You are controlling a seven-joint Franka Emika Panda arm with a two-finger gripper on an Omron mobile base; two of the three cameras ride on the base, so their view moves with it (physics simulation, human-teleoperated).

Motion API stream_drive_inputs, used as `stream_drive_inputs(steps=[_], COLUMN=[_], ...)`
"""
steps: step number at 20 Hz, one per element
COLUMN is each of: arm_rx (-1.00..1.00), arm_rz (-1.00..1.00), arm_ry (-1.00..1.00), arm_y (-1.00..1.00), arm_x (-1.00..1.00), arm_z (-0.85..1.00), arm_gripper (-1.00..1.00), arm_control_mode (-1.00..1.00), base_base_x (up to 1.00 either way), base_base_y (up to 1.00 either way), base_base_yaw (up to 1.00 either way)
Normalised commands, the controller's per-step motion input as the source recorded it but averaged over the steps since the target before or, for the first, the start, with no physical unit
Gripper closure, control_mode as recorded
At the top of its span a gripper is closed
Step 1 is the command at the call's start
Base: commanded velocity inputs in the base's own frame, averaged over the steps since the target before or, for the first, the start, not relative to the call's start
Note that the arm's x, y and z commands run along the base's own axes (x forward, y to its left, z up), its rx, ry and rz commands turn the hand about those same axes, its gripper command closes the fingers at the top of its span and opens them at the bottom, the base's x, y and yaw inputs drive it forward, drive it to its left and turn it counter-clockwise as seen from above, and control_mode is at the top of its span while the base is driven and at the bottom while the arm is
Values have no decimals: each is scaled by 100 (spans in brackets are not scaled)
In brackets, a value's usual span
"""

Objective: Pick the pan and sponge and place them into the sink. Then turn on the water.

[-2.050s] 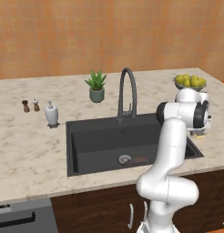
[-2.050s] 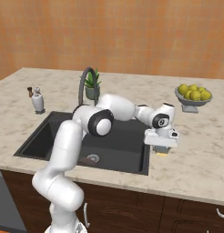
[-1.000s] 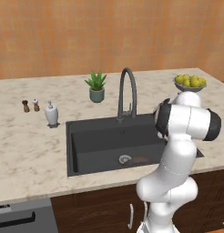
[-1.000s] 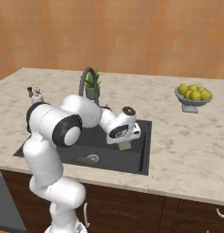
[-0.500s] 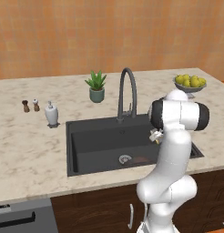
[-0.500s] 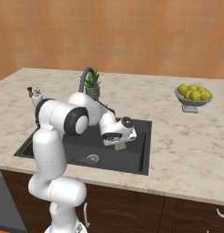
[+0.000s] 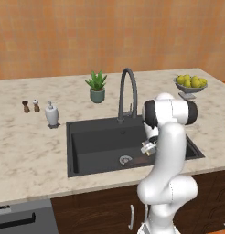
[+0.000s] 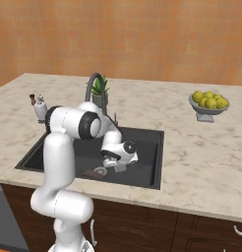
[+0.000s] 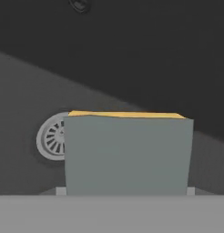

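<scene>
I see the sponge [image 9: 127, 152] held in my gripper [image 8: 117, 165], jaws wide around it, low inside the sink [image 7: 87, 137]; the drain [image 9: 52, 136] lies at nine o'clock. It seems light and soft, best squeezed on the flat sides.

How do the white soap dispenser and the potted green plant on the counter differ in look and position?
The white soap dispenser is plain and pale, topped by a narrow pump; the potted green plant has spiky green leaves in a grey-green pot. The dispenser stands beside the matte black sink's left rear corner; the plant stands behind the sink, near the dark gooseneck faucet. Both stand upright on the marble counter.
</scene>
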Motion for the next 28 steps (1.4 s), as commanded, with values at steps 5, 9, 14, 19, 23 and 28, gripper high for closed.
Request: stream_drive_inputs(steps=[5,9,14,19,23,28], arm_rx=[0,0,1,4,6,7], arm_rz=[0,0,0,0,0,0], arm_ry=[14,11,5,0,0,0], arm_y=[0,0,0,0,0,-3], arm_x=[58,61,44,9,0,-3], arm_z=[-59,-63,-53,-22,0,14], arm_gripper=[100,100,100,-100,-100,-100], arm_control_mode=[-100,-100,-100,-100,-100,-100], base_base_x=[0,0,0,0,0,0], base_base_y=[0,0,0,0,0,0], base_base_yaw=[0,0,0,0,0,0])
